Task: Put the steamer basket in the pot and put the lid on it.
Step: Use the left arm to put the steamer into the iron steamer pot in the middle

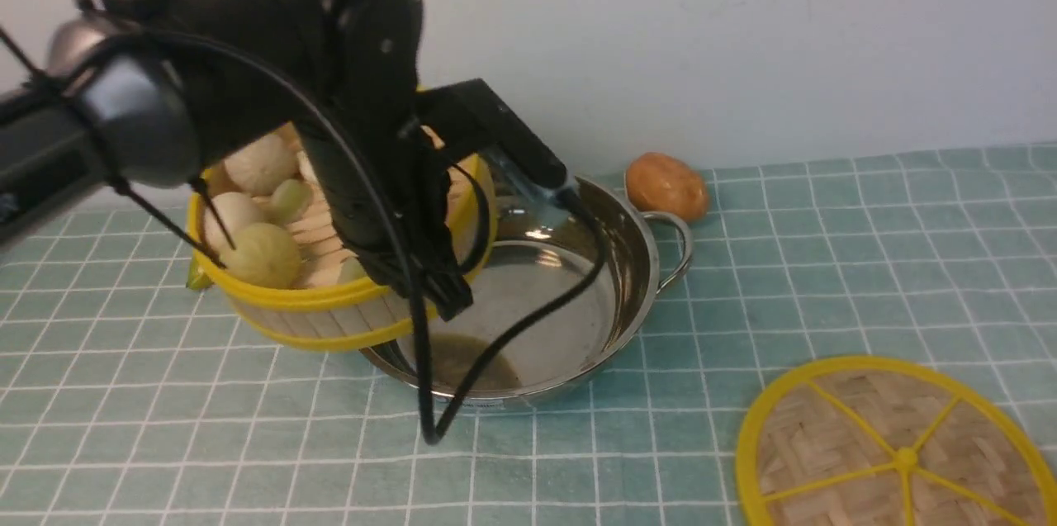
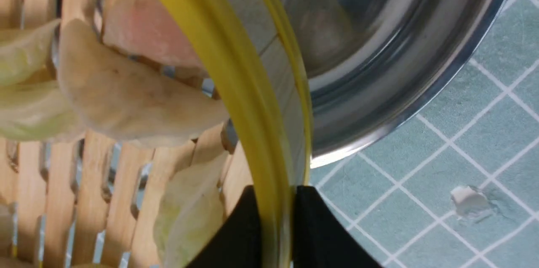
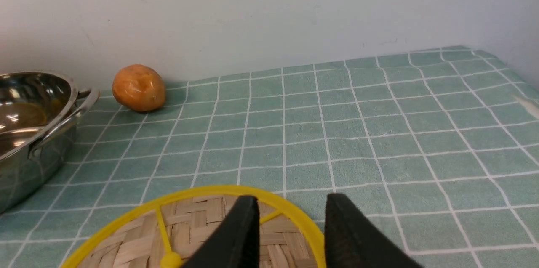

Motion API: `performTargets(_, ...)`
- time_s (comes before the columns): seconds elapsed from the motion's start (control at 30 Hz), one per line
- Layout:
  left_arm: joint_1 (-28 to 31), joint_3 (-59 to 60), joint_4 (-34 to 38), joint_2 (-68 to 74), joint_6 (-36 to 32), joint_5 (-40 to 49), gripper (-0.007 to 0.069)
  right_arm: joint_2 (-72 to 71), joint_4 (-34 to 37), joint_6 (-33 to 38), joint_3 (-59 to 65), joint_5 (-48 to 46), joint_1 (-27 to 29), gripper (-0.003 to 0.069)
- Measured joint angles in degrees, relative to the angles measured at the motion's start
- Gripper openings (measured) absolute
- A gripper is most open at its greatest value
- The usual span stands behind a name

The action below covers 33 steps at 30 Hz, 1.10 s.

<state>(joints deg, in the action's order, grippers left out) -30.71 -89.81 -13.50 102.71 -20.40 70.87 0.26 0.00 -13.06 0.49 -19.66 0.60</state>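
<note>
1. The left claw (image 2: 276,217) was pinched hard on the yellow rim of the steamer basket (image 1: 330,303), with one finger inside the wall and one outside. The basket hung from it tilted, buns and dumplings aboard.
2. The pot (image 1: 561,295) lay right beneath that claw. The basket overlapped the pot's rim and wasn't seated yet.
3. My call: level the basket first, then slide it over the pot's middle, because the fit looked snug.
4. Lower it straight and slowly. A one-sided rim grip probably lets the far edge sag, and it could catch on the steel.
5. Let go only once the slats rest inside.
6. The right claw (image 3: 290,226) was spread and gripped nothing. The lid (image 3: 198,217) lay flat just under its tips.
7. A green checked cloth (image 3: 379,133) covered the table and looked soft. Well ahead of the right claw, an orange-brown lump (image 3: 138,87) sat beside the pot's handle, with a plain pale wall (image 3: 252,7) beyond.
</note>
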Motion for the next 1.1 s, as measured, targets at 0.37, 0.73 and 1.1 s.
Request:
performTargets(0.37,-5.4,-4.1,-1.2,6.5,-6.7,-4.3,0.0071,0.0,0.0,0.0,0.0,0.0,0.0,0.024)
performTargets(0.73,-5.5,-4.3,0.7,10.9,-9.7,-5.4,0.0074,0.0,0.0,0.0,0.0,0.0,0.0,0.024)
performTargets(1.1,-5.5,-4.3,2.3,13.8,-9.4,-5.9,0.0074,0.0,0.0,0.0,0.0,0.0,0.0,0.024)
